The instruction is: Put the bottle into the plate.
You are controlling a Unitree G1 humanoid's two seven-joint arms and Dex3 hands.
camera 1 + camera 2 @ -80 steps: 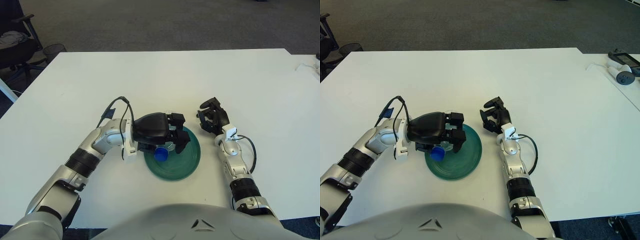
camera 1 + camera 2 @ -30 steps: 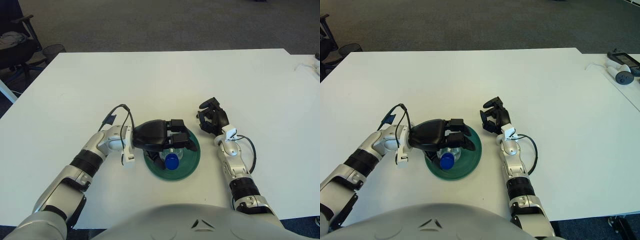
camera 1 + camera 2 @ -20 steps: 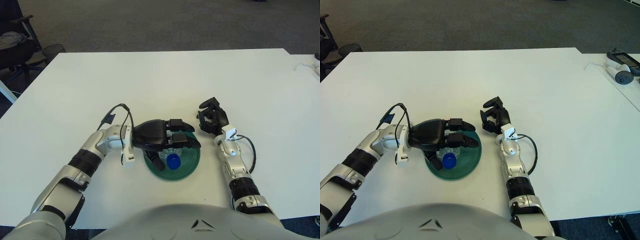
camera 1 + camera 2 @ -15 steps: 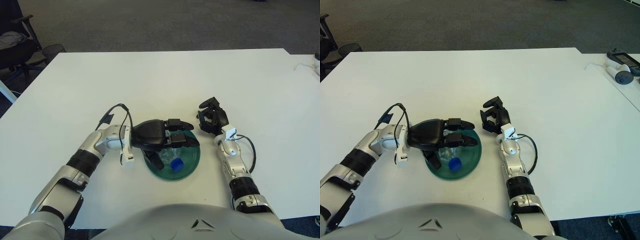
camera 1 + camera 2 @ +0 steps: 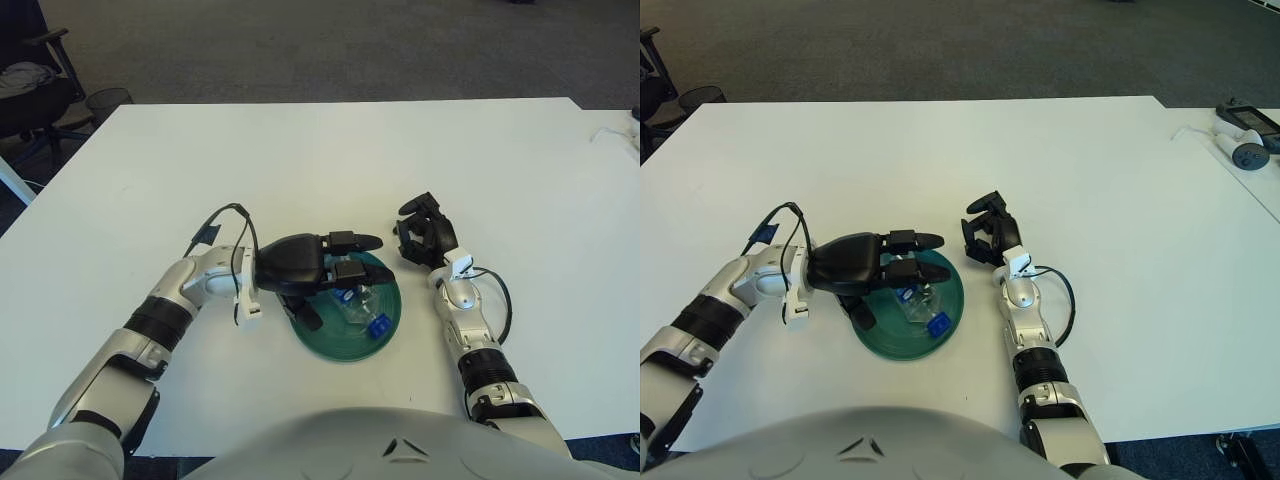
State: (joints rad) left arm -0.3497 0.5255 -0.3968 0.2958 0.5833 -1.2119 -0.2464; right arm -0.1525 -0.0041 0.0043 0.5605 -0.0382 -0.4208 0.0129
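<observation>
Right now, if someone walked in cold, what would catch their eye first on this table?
The green plate near the table's front edge, with the clear bottle lying on its side in it, blue cap toward the robot. The left hand hovers over the plate's left part, fingers spread, holding nothing. The right hand shows just right of the plate, fingers curled.

Both views: head-mounted stereo pair, looking forward and down at the table (image 5: 320,150) from above the robot's chest, which fills the bottom edge. Right eye sits slightly to the right, so the scene shifts left there. Shared: both arms, the plate (image 5: 385,320), most of the table. Floor beyond the far edge.
</observation>
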